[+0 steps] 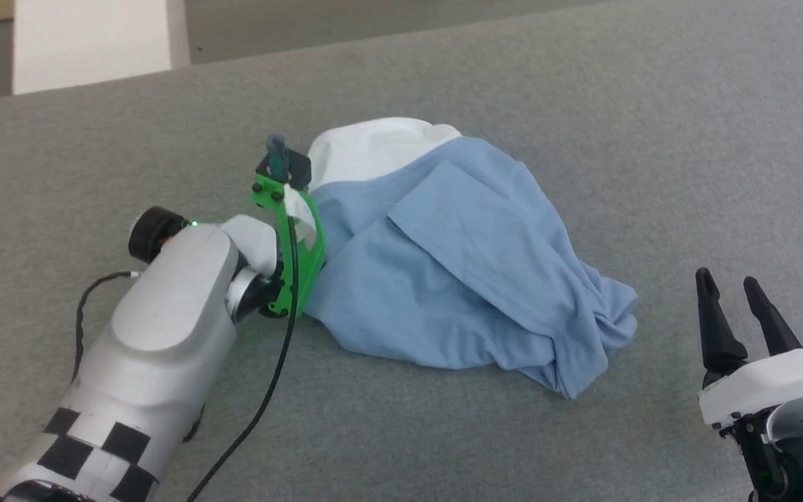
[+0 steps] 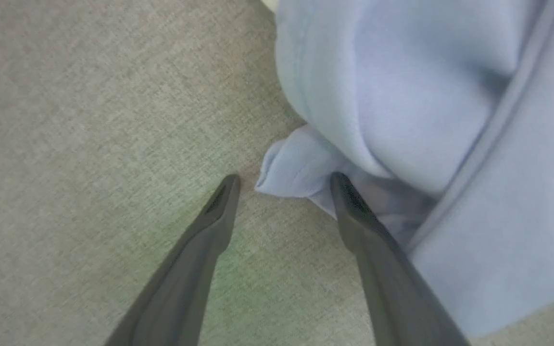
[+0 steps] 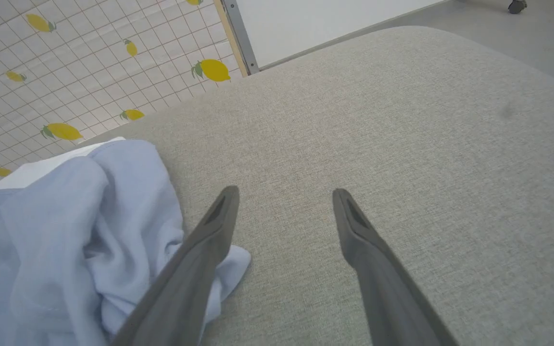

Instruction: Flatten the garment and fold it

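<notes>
Loosely crumpled light-blue garment, white-collared.

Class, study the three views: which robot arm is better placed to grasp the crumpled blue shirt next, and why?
Left, probably. The left gripper is open at the edge of the garment, a small fold between its fingers. The right gripper, also open, stands aside over bare cushion.

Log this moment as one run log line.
stage: pre-grasp | garment: crumpled | left end effector: open, at garment edge | right end effector: open, clear of garment
</notes>
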Tool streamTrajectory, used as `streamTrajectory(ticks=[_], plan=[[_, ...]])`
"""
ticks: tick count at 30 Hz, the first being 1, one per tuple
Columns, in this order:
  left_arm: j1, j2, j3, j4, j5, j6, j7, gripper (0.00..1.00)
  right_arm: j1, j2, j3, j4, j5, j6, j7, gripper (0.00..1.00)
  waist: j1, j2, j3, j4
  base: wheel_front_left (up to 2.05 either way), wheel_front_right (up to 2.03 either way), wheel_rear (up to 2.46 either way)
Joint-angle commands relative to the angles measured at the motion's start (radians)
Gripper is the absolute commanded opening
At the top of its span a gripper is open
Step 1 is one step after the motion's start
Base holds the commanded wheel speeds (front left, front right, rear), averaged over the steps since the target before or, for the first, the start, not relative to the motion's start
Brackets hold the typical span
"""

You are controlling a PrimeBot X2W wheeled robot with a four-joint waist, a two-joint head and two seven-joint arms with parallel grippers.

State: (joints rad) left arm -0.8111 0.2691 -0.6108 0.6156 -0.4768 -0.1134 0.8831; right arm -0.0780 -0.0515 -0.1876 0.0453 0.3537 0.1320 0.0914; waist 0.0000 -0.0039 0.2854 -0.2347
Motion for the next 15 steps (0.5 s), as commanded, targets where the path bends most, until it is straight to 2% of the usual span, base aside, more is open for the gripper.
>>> streamTrajectory(ticks=[1, 2, 7, 15], plan=[[0.028, 0.002, -0.016, 0.007, -0.016, -0.007, 0.013, 0.33, -0.018, 0.001, 0.002, 0.005, 0.006, -0.001, -0.011, 1.00, 0.0000, 0.0039, 0.026, -0.019, 0.00, 0.00, 0.00], [0.035, 0.001, -0.014, -0.002, -0.027, -0.008, 0.008, 0.00, -0.019, 0.001, 0.003, 0.009, 0.007, -0.001, -0.012, 1.00, 0.0000, 0.0039, 0.026, -0.015, 0.00, 0.00, 0.00], [0.062, -0.017, 0.013, -0.050, -0.093, -0.011, -0.043, 0.00, -0.024, 0.001, -0.005, 0.031, -0.006, -0.001, -0.018, 1.00, 0.0000, 0.0039, 0.002, 0.029, 0.00, 0.00, 0.00], [0.056, -0.037, 0.166, -0.141, -0.198, 0.023, -0.221, 0.00, -0.017, 0.001, -0.037, 0.025, -0.051, -0.001, 0.023, 1.00, 0.0000, 0.0039, -0.081, 0.162, 0.00, 0.00, 0.00]])
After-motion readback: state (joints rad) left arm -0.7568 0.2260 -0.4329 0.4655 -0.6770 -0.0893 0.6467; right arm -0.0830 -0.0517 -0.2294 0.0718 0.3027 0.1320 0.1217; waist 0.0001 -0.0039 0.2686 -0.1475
